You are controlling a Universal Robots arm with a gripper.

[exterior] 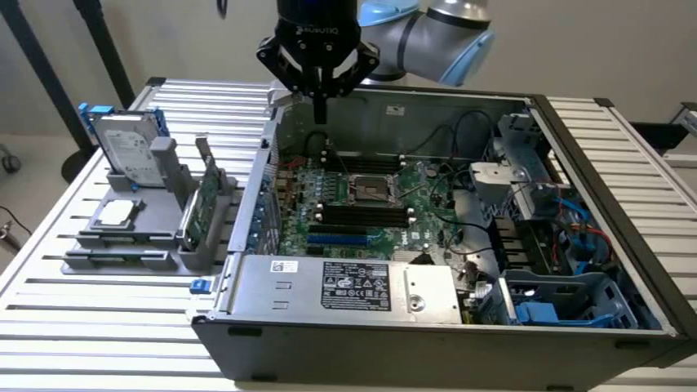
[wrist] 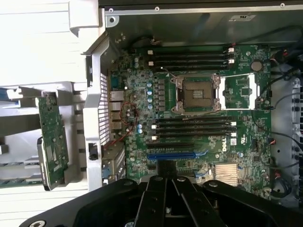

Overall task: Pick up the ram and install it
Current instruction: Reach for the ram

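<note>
Hovering above the motherboard in the open case point(exterior: 436, 353), our gripper point(exterior: 320, 113) is pinched shut on nothing — the ram point(exterior: 193, 214), we judge, stands on edge in the grey holder point(exterior: 109, 261) at the exterior view's left so it can be nipped from above.

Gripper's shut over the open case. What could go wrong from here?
The gripper is shut and empty above the motherboard; a careless move might strike it.
The green card in the holder outside the case might get mistaken for the ram.
The open CPU socket sits between the black memory slots, so a slip there might damage it.
</note>
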